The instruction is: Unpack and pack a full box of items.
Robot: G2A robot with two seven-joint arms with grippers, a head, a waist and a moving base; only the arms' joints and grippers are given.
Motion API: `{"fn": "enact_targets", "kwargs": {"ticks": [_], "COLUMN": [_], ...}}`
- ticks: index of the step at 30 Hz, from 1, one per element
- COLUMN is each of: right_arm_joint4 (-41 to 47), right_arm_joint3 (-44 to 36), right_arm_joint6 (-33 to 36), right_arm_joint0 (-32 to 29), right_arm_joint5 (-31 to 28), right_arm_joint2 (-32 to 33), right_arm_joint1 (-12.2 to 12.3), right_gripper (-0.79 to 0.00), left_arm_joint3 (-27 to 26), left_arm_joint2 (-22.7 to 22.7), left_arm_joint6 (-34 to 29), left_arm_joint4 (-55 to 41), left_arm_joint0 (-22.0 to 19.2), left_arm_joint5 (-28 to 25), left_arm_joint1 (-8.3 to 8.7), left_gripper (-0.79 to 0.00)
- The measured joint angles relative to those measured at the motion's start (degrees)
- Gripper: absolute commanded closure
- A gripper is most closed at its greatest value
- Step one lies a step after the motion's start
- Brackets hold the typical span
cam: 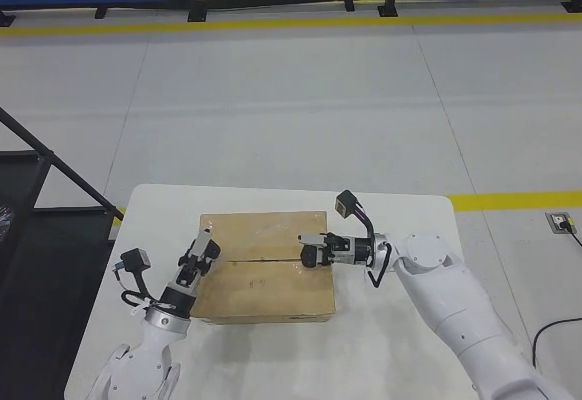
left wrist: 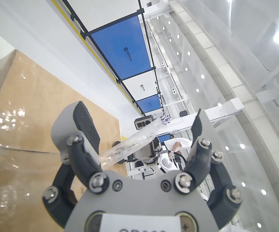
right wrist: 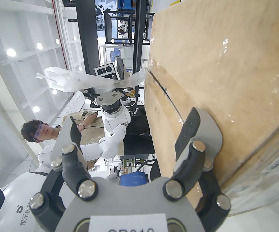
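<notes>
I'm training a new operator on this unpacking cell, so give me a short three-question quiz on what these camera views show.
1. True or false: the cardboard box is open at the top.
2. What hangs loose by the left gripper? A) a clear tape strip B) scissors C) a bottle
3. Fill in: the right gripper has its jaws ____.
Key: 1 false, it is shut; 2 A; 3 open.

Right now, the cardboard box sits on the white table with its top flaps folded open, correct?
No. The top view shows the cardboard box on the white table with its top flaps closed, meeting along a thin seam.
</notes>
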Motion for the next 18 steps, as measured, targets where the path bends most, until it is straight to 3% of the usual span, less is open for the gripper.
{"fn": "enact_targets", "kwargs": {"ticks": [18], "right_arm_joint4": [3.2], "right_arm_joint3": [-2.9], "right_arm_joint6": [2.4], "right_arm_joint0": [-1.6], "right_arm_joint5": [-3.7], "right_arm_joint2": [2.6], "right_arm_joint1": [0.7], "right_gripper": [-0.785], "left_arm_joint3": [0.7], "left_arm_joint2": [-0.2], "left_arm_joint6": [-1.2], "left_arm_joint4": [0.4], "left_arm_joint0": [-0.5], "left_arm_joint5": [0.0], "left_arm_joint1": [-0.81], "left_gripper": [-0.785]}}
